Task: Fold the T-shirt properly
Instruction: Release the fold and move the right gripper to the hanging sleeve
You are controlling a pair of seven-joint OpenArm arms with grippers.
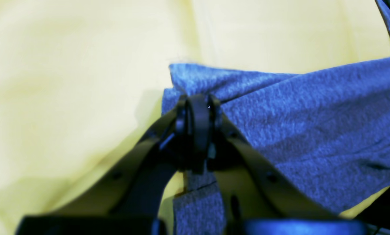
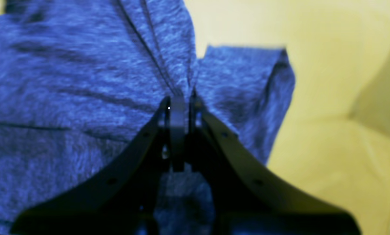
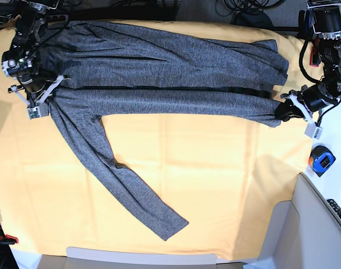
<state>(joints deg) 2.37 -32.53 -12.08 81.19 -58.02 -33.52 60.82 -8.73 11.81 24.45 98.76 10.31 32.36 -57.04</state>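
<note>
The heather-grey T-shirt (image 3: 159, 67) lies across the far half of the yellow cloth, its near part doubled over into a long band. One long sleeve (image 3: 120, 179) trails diagonally toward the front middle. My left gripper (image 3: 282, 110) is at the band's right end, shut on a shirt corner (image 1: 312, 130); in the left wrist view its tips (image 1: 198, 107) pinch the fabric. At the band's left end my right gripper (image 3: 47, 96) is shut on a bunch of shirt (image 2: 67, 81), with the fabric puckered at its tips (image 2: 180, 104).
The yellow-orange cloth (image 3: 215, 179) covers the table. A blue and orange tape measure (image 3: 321, 159) sits off the cloth at the right. A grey-white panel (image 3: 310, 230) stands at the front right corner. Cables show at the left edge.
</note>
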